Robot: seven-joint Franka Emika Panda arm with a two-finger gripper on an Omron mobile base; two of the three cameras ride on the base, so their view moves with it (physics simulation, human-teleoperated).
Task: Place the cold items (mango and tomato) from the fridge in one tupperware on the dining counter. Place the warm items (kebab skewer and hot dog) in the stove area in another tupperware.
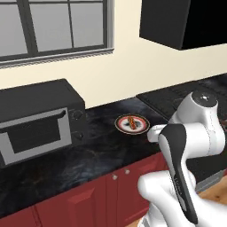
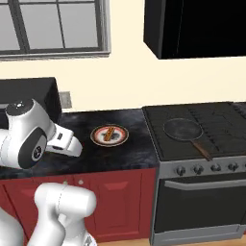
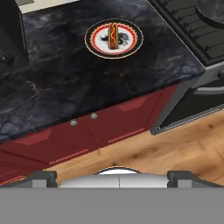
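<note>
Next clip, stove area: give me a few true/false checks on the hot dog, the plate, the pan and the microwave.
1. The hot dog lies on a round plate. True.
2. The plate sits on a stove burner. False: it rests on the dark counter beside the stove.
3. A pan sits on the stove. True.
4. The gripper holds the hot dog. False: it is empty, well short of the plate.
5. The microwave door is open. False: it is closed.
</note>
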